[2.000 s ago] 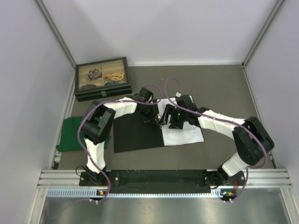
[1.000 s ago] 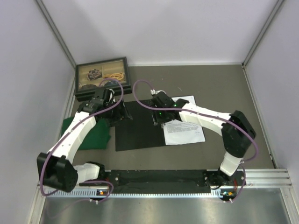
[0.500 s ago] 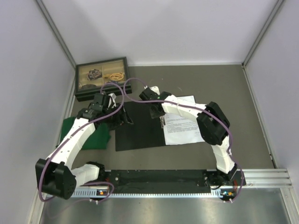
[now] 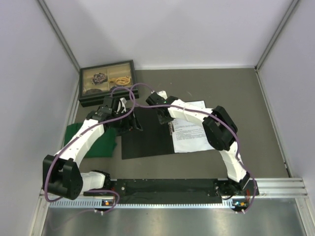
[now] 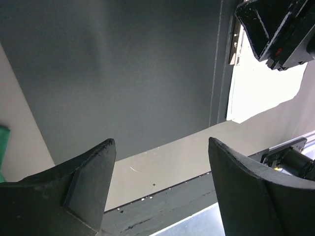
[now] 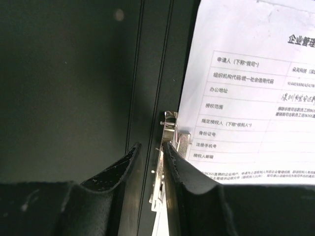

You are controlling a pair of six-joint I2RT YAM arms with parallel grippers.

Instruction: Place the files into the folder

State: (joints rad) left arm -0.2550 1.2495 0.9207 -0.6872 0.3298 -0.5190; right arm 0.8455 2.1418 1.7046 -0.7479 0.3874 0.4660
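Note:
The folder lies open on the table, black inside up. The files, printed white sheets, rest on its right half. My right gripper is low over the spine's far end. In the right wrist view its jaws stand narrow, with the metal clip between them against the right finger, beside the printed files. My left gripper hovers over the folder's left flap. Its jaws are wide open and hold nothing.
A black glass-lidded box stands at the back left. A green cloth lies left of the folder, partly under my left arm. The mounting rail runs along the near edge. Grey walls close in both sides.
My right gripper lowered at the spine's far end and narrowed its jaws round the clip. My left gripper moved left and up over the left flap and opened.

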